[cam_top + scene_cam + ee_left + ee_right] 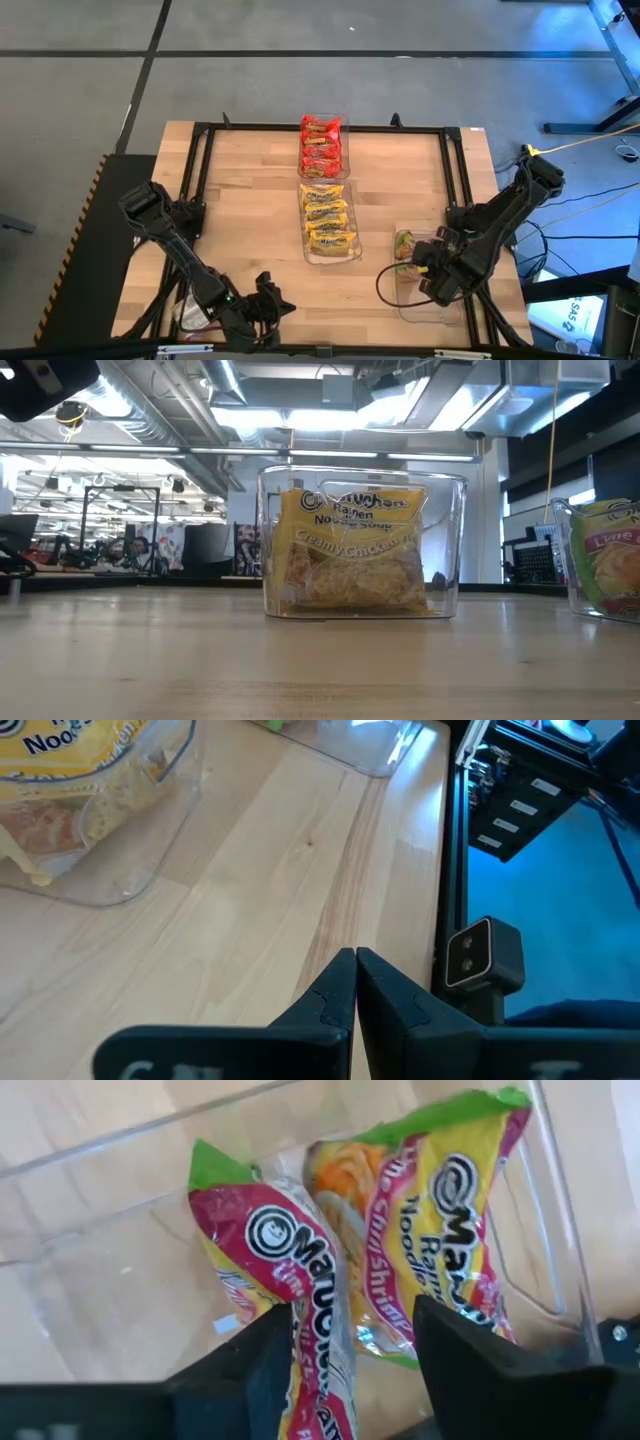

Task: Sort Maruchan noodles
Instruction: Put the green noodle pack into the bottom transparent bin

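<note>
Straddling green/pink packet (300, 1280) in bin (100, 1270), right fingers (460, 1360) open, wrist-view only; left fingers (345, 985) closed.

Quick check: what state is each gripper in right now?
Left gripper: shut, empty.
Right gripper: open over the green/pink packets in their bin.
</note>
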Tool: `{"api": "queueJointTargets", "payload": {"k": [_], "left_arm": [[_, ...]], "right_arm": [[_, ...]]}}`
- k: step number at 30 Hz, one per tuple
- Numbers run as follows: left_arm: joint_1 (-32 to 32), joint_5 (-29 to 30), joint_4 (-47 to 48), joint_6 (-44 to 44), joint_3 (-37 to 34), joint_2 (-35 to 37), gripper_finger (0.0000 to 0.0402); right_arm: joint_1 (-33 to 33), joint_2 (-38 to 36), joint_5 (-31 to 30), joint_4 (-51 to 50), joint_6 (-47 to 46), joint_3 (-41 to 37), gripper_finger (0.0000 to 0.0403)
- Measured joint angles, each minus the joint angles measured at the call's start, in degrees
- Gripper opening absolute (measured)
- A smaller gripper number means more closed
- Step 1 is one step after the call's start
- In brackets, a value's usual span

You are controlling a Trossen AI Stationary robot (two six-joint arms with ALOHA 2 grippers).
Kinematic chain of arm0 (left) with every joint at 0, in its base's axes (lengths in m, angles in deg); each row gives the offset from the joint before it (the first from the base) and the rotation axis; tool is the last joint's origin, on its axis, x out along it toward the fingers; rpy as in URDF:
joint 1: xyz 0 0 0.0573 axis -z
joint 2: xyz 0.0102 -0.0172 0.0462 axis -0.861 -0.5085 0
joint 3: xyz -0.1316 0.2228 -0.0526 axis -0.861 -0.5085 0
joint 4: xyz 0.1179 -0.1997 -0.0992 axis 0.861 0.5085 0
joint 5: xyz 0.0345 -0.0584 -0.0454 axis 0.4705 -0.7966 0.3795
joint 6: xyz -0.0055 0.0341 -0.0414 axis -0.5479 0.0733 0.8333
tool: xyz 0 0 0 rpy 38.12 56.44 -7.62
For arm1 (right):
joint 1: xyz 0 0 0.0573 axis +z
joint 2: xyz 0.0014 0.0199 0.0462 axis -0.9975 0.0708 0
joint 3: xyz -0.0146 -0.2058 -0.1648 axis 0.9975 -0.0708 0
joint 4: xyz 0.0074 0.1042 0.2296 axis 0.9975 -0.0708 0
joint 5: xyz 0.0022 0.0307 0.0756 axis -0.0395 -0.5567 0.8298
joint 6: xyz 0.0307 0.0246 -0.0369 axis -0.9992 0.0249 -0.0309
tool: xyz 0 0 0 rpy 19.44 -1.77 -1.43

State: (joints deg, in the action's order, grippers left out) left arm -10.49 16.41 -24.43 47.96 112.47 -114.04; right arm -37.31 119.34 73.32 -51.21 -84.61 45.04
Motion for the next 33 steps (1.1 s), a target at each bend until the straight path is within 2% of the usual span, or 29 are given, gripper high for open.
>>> {"api": "queueJointTargets", "payload": {"k": [7, 14, 24, 28, 33], "left_arm": [[-0.6, -0.2, 0.0, 0.0, 0.0, 0.0, 0.0006], [-1.4, -0.4, 0.0, 0.0, 0.0, 0.0, 0.0006], [-1.8, -0.9, 0.0, 0.0, 0.0, 0.0, 0.0006], [-1.8, -0.9, 0.0, -1.3, 0.0, 0.0, 0.0006], [-1.8, -3.0, 1.0, -3.1, 0.7, 0.8, 0.0006]], "right_arm": [[0.1, 0.0, 0.4, 0.0, 1.8, 0.9, 0.0179], [0.1, 0.0, -8.2, -0.1, 1.6, -1.0, 0.0163], [0.1, 0.0, -11.4, -3.7, 2.9, -0.8, 0.0150], [0.1, 0.0, -8.7, -4.0, 3.8, 1.0, 0.0151], [0.7, 0.0, -2.5, -1.5, 5.1, 7.8, 0.0151]]}}
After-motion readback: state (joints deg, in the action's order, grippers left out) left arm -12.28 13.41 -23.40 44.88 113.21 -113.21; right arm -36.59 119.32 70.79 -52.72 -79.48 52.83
